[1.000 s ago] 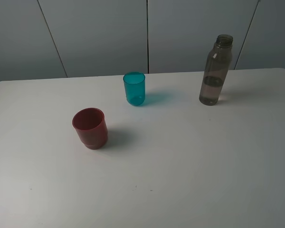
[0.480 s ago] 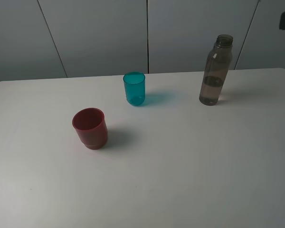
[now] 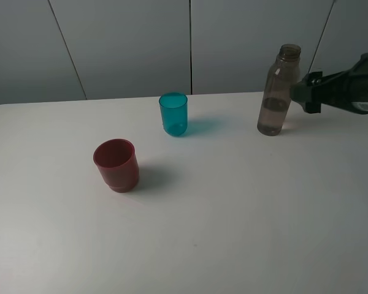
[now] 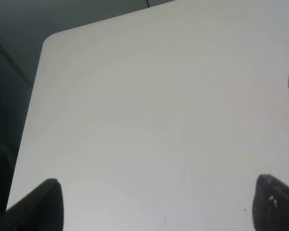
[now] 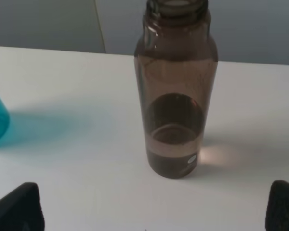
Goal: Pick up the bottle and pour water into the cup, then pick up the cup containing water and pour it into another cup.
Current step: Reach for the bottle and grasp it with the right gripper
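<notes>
Smoky grey-brown plastic marks the bottle (image 3: 279, 92), which is seen upright and uncapped on the white table (image 3: 233, 214), toward its far right side. Some liquid is visible in its lower part. The teal cup (image 3: 173, 114) is set well apart from it near the far middle. The red cup (image 3: 116, 165) is placed nearer the front left, apart from both.

The right gripper (image 3: 305, 93) is held just beside the bottle at mid-height. Its jaws are spread wide and nothing is caught between them; in the right wrist view the bottle is framed between the two pads without being touched. The left gripper (image 4: 159, 207) is likewise spread and empty, and only a sliver of the red cup is shown at the edge of its view.

The first step, the reach for the bottle, is judged to be in hand, with no grasp yet made. For the next move, the right gripper would need to be carried forward until the bottle's body sits squarely between the pads, then closed firmly. Since the bottle is tall and slim, a nudge from one pad alone is judged likely to tip it, so a centred, level entry is called for before any lift toward the teal cup
</notes>
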Controlling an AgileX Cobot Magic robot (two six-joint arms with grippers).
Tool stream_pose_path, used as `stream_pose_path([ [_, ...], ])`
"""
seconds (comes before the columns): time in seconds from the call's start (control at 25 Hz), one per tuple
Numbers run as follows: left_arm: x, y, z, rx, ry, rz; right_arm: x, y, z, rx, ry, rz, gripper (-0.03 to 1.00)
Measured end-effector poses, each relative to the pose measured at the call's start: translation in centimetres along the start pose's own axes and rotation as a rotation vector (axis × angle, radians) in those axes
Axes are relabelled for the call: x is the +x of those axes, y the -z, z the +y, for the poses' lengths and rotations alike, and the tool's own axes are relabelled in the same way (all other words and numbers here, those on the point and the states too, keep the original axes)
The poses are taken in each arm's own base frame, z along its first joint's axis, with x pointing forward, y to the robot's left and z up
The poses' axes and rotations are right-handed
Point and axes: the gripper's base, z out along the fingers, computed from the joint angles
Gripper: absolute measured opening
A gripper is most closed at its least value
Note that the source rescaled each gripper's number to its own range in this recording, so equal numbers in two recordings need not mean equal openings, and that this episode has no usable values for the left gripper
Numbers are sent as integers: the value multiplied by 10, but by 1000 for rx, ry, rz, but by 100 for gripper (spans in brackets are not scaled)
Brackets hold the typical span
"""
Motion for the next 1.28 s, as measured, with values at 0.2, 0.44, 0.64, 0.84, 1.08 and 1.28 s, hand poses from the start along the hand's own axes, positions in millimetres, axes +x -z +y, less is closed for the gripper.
stream_pose_path([
  [0.2,0,0,0,0,0,0,18,-35,-3,24,3,56,100],
  [0.44,0,0,0,0,0,0,43,-75,-6,44,14,90,100],
  [0.64,0,0,0,0,0,0,57,-98,-5,29,5,34,100],
  [0.84,0,0,0,0,0,0,63,-112,-5,25,7,-60,100],
  [1.08,0,0,0,0,2,0,69,-123,-7,34,1,-133,100],
  [1.28,0,0,0,0,4,0,74,-129,-11,74,-27,-189,100],
])
